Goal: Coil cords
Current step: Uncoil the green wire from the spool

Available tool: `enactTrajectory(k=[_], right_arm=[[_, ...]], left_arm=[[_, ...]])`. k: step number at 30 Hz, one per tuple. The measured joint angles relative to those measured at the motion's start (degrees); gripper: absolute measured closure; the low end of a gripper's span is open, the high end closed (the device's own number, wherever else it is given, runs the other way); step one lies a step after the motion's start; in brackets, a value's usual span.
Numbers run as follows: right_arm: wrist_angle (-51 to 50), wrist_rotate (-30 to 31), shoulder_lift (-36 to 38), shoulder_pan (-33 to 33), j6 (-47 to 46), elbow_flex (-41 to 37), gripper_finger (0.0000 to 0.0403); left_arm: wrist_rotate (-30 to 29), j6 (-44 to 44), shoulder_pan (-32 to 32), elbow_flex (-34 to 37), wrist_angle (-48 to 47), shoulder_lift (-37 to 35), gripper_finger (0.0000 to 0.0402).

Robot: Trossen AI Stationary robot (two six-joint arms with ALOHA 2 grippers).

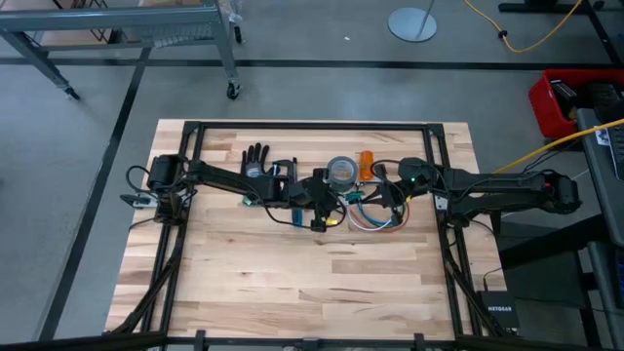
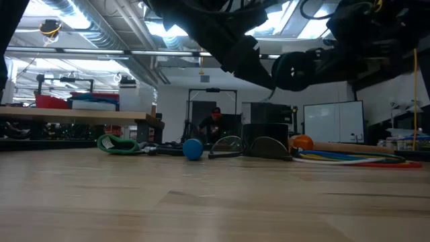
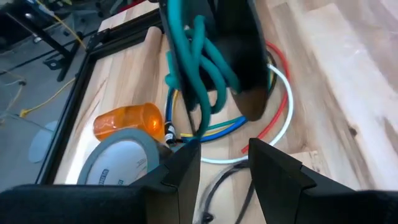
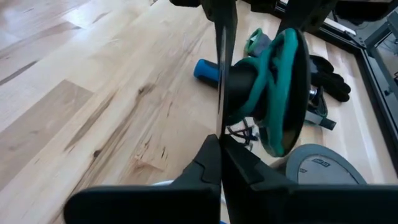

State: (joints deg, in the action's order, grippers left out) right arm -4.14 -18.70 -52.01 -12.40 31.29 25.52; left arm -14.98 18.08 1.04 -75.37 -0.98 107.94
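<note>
- The left arm reached from the table's left edge toward the middle, its dark two-finger left gripper parted a little and holding nothing, poised above the loose ring of thin white, blue and red cords.
- The right arm stretched in from the right edge; the dark two-finger right gripper was pinched flat together, with a coil of teal cord held at the fingertips.
- The cords lay flat on the light wooden table, just beside the grey tape roll and the orange translucent bottle.
</note>
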Motion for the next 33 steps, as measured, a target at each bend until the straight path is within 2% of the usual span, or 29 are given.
enactTrajectory(k=[4,7,12,19,25,33], right_arm=[[-0.4,0.0,0.0,0.0,-0.1,0.0,0.0403],[-0.1,0.4,0.0,0.0,-0.1,0.0,0.0403],[1.6,3.1,0.0,0.0,-0.2,0.0,0.0403],[4.7,2.6,0.0,0.0,-0.3,0.1,0.0403],[3.5,2.6,0.0,0.0,-4.3,0.1,0.0403],[4.5,1.1,0.0,0.0,-4.3,0.1,0.0403]], left_arm=[[-5.1,0.0,0.0,0.0,-0.9,0.0,0.0274],[-6.7,-0.4,0.0,0.0,-2.7,0.0,0.0274],[-6.9,-1.4,0.0,0.0,-2.9,0.0,0.0274],[-7.0,2.0,-0.1,0.0,1.4,0.0,0.0274],[-12.5,3.1,0.0,0.0,1.5,0.0,0.0274],[-11.2,2.7,0.0,0.0,1.7,0.0,0.0284]])
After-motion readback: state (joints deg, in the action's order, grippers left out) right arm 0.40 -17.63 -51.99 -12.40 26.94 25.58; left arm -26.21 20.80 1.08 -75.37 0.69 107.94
